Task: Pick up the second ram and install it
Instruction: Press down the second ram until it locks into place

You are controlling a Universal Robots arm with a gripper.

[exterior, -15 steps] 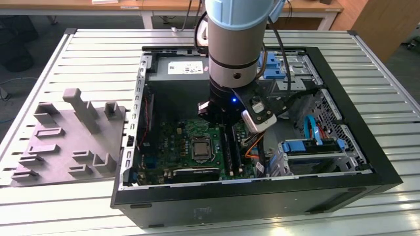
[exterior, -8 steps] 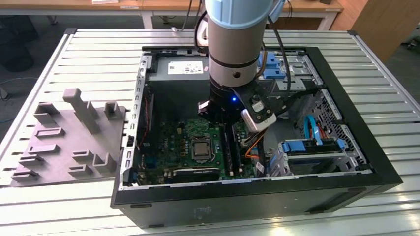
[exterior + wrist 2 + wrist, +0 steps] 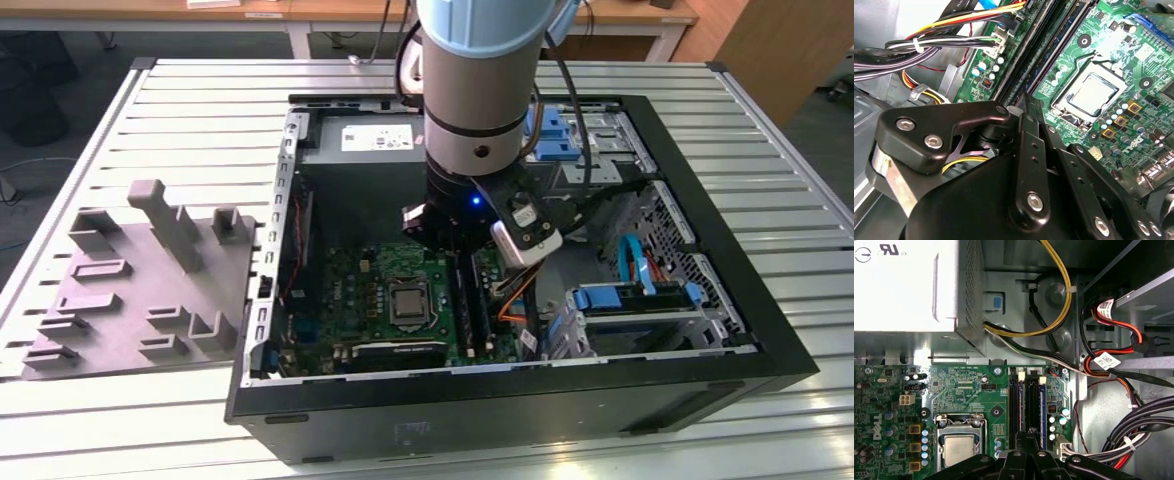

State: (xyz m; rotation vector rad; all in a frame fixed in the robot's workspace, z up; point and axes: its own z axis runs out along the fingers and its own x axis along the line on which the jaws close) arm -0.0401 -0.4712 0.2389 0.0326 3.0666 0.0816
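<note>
Gripper [image 3: 461, 262] is lowered inside the open computer case [image 3: 534, 405], over the long black slots [image 3: 1015, 407] on the green motherboard [image 3: 964, 385]. Fingers [image 3: 1027, 437] are drawn together into one narrow tip right above the slots in both wrist views; whether anything thin is pinched between them cannot be told. The second ram [image 3: 1043, 407] is seen edge-on as a thin blue-green strip standing in a slot beside a white clip, just beside the fingers; contact with it cannot be told. The processor socket [image 3: 959, 447] lies near the slots on the side away from the cables. The grey power-supply box [image 3: 904, 285] sits beyond the board's far edge, with yellow cables [image 3: 1066, 300] running from it. In the exterior view, a grey holder block [image 3: 147, 290] lies on the slatted tabletop [image 3: 200, 110] at the exterior view's left of the case.
</note>
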